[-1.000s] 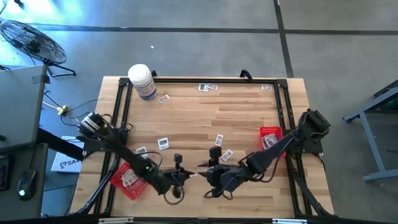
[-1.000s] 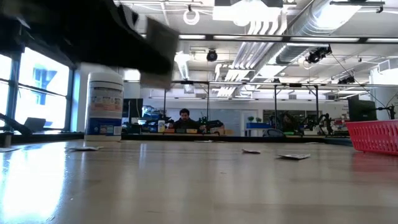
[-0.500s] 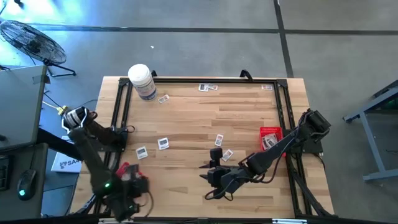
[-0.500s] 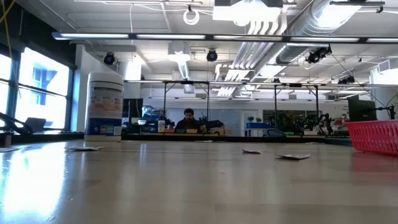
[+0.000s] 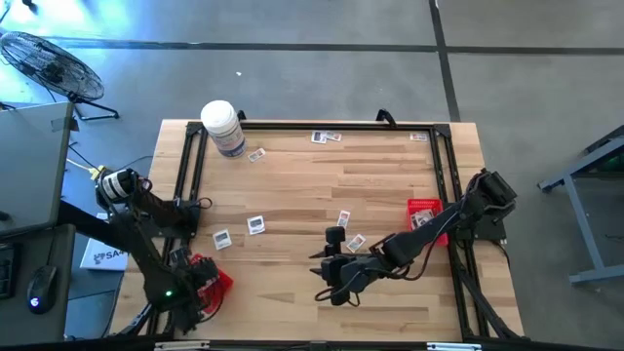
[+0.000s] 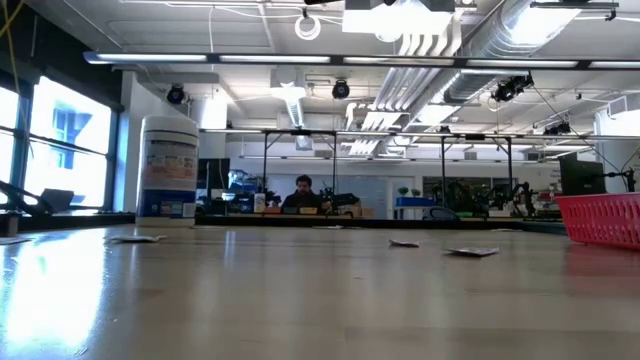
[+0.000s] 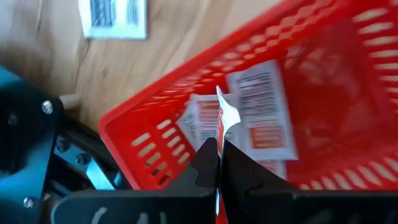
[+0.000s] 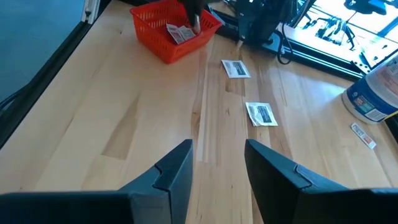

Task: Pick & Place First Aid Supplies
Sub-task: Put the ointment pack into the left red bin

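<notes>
Looking straight down in the high view, a red tray (image 5: 207, 283) sits at the desk's (image 5: 322, 185) near-left corner with the left gripper (image 5: 192, 302) over it, and a second red tray (image 5: 424, 214) sits by the right edge with white packets inside. Loose packets lie scattered: a pair (image 5: 326, 136) near the far edge, one (image 5: 256, 154) beside the white jar (image 5: 223, 128) at the far-left corner, two (image 5: 255, 224) left of centre, and two (image 5: 343, 220) near the middle. The right gripper (image 5: 330, 278) hovers over bare wood near the front edge, apart from every packet.

At table height in the low view, the jar (image 6: 167, 167) stands upright on the left, a red tray's wall (image 6: 600, 218) shows at the right edge, and a few flat packets (image 6: 470, 251) lie on the desk. A person (image 6: 303, 190) sits far behind.

From the left wrist view, the left gripper (image 7: 219, 155) is pinched closed on a thin white packet (image 7: 226, 116) held edge-on above the red tray (image 7: 155, 127), which holds several white packets with dark and red-orange print (image 7: 264, 112). Another packet (image 7: 115, 15) lies on the wood outside it.

From the right wrist view, the right gripper (image 8: 217, 163) has its fingers spread apart and holds nothing. Beyond it lie two white packets with dark print (image 8: 261, 114) and the left-side tray (image 8: 171, 28) with packets inside.
</notes>
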{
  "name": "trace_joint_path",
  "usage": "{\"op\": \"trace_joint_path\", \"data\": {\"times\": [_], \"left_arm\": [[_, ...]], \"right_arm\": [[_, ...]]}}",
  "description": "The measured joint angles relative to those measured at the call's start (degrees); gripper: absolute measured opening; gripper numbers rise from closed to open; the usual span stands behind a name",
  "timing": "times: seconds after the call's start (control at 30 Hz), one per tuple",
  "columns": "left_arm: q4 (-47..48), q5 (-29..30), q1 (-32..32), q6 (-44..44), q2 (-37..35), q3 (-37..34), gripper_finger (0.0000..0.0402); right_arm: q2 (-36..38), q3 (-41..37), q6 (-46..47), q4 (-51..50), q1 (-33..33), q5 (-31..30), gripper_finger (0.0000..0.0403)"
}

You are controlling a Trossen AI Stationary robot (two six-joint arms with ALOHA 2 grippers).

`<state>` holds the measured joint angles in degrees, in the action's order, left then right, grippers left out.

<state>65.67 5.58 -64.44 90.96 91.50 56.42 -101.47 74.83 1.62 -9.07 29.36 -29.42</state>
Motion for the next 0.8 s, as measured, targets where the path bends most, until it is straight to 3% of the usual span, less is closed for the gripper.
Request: {"op": "trace_joint_path", "data": {"times": [0.13, 0.47, 0.67, 0.73, 0.8], "left_arm": [[-0.74, -2.38, 2.07, -0.33, 0.02, -1.11, 0.0006], [-3.99, -5.55, 5.33, -1.19, 0.02, -1.11, 0.0099], [-4.79, -6.98, 5.28, -3.87, 0.02, 2.41, 0.0119], [-3.80, -4.74, 5.15, -3.76, 0.02, 5.35, 0.0119], [-4.05, 1.27, 5.17, -4.58, -0.02, 7.96, 0.0119]], "right_arm": [[0.00, 0.00, 0.01, 0.19, -0.22, -0.05, 0.0140], [0.00, 0.00, 1.37, -0.30, -0.03, 2.35, 0.0140], [0.00, 0.00, 4.78, -5.81, 1.12, 3.40, 0.0140], [0.00, 0.00, 8.78, -10.98, 1.27, 3.52, 0.0140], [0.00, 0.00, 14.47, -17.53, 1.22, 4.01, 0.0140]]}}
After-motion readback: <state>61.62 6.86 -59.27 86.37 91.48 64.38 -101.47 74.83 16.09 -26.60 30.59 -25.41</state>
